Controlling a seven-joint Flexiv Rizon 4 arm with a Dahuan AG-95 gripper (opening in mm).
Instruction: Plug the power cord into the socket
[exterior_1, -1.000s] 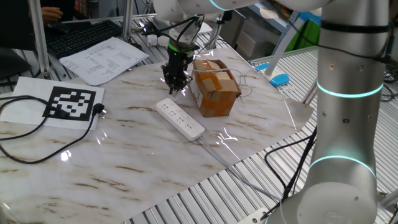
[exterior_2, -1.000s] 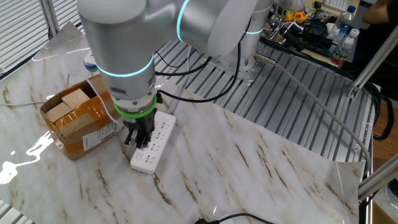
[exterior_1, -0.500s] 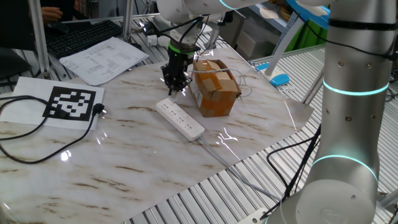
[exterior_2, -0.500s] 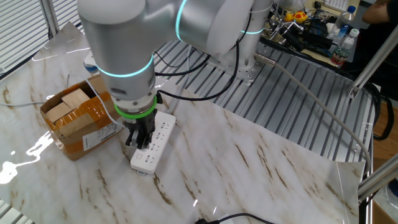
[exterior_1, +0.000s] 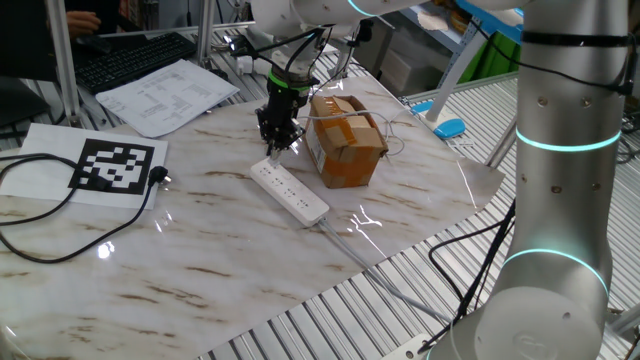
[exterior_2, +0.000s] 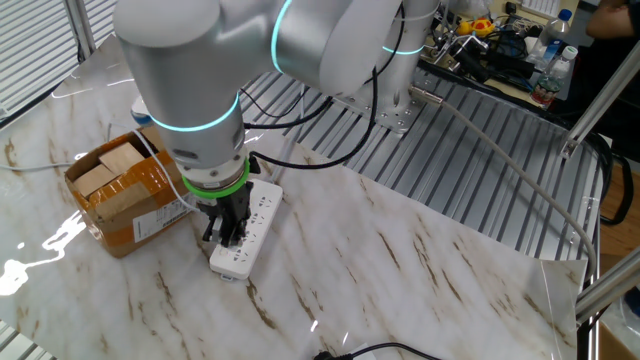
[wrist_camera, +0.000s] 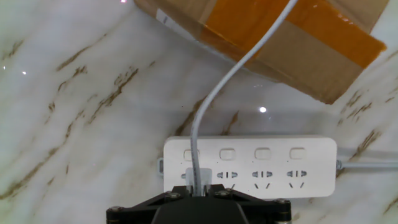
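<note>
The socket (exterior_1: 290, 192) is a long white power strip lying flat on the marble table, beside a cardboard box (exterior_1: 345, 140). My gripper (exterior_1: 277, 148) points down over the strip's end farthest from its own cable. It is shut on the white plug of the power cord (wrist_camera: 239, 65). In the hand view the plug (wrist_camera: 198, 179) sits at the leftmost outlet of the socket (wrist_camera: 267, 160), between my gripper's (wrist_camera: 199, 190) fingers. The cord runs up from it across the box (wrist_camera: 267, 28). From the other side, the gripper (exterior_2: 228, 236) hides part of the socket (exterior_2: 252, 222).
The socket's own white cable (exterior_1: 345, 236) trails toward the table's edge. A black cord with a plug (exterior_1: 160, 177) lies by a printed marker sheet (exterior_1: 115, 165) on the left. Papers (exterior_1: 165, 95) lie at the back. The box (exterior_2: 125, 190) stands close beside the gripper.
The gripper has shifted slightly along the strip toward its end outlet, still shut on the plug. Nothing else has moved.
</note>
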